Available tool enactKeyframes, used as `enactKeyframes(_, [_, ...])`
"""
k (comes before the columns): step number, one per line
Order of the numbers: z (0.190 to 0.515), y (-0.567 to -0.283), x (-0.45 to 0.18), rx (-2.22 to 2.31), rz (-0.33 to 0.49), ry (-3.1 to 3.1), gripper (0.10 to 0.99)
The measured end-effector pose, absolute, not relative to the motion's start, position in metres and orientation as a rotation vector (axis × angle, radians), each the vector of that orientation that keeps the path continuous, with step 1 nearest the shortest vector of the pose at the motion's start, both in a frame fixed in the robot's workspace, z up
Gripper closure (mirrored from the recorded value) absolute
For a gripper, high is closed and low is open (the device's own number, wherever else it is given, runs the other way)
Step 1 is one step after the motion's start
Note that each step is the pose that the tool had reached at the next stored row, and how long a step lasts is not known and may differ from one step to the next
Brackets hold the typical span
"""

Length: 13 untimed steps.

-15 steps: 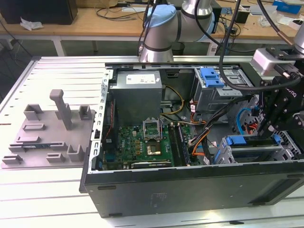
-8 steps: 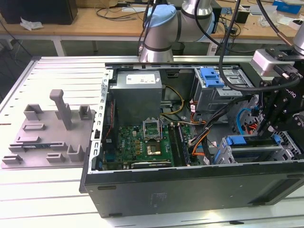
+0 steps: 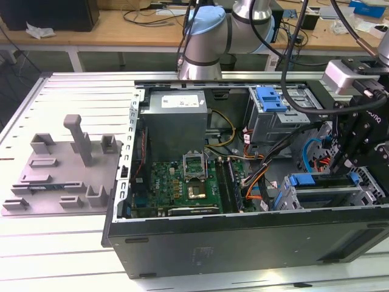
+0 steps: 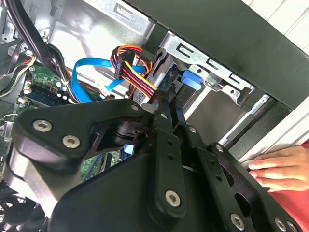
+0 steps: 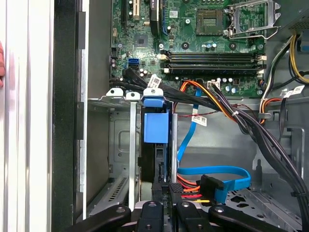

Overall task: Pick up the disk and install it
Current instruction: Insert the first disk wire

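The disk [image 5: 155,145] stands edge-on in the drive cage [image 5: 120,145] at the front corner of the open computer case, its blue side rail [image 5: 156,126] facing up. In the exterior view the disk [image 3: 322,190] lies in the cage at the exterior view's right, blue rails at both ends. My gripper [image 5: 167,186] is straight over it with its black fingers [image 4: 165,121] drawn together, tips at the disk's near edge. Whether they pinch any part of it is hidden.
A person's hand [image 4: 282,169] rests on the table beside the case wall. Orange, black and blue cables [image 5: 212,179] crowd the bay beside the cage. The motherboard [image 3: 182,182] covers part of the case floor. A grey holder [image 3: 61,170] stands outside, and a blue latch [image 3: 270,97] tops the upper bay.
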<state>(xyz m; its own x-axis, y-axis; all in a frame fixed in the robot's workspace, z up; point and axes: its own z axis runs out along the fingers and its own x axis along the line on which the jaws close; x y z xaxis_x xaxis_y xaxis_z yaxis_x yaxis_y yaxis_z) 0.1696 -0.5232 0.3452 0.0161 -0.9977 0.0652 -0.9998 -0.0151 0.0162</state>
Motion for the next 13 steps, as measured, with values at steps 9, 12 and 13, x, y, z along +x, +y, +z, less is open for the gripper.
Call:
enactKeyframes(9, [0.3445,-0.5240,0.1696,2.197,0.054,-2.164,0.918])
enactKeyframes(12, [0.3440,-0.5240,0.1696,2.197,0.054,-2.164,0.918])
enactKeyframes(13, [0.3437,-0.5240,0.1696,2.197,0.054,-2.164,0.918])
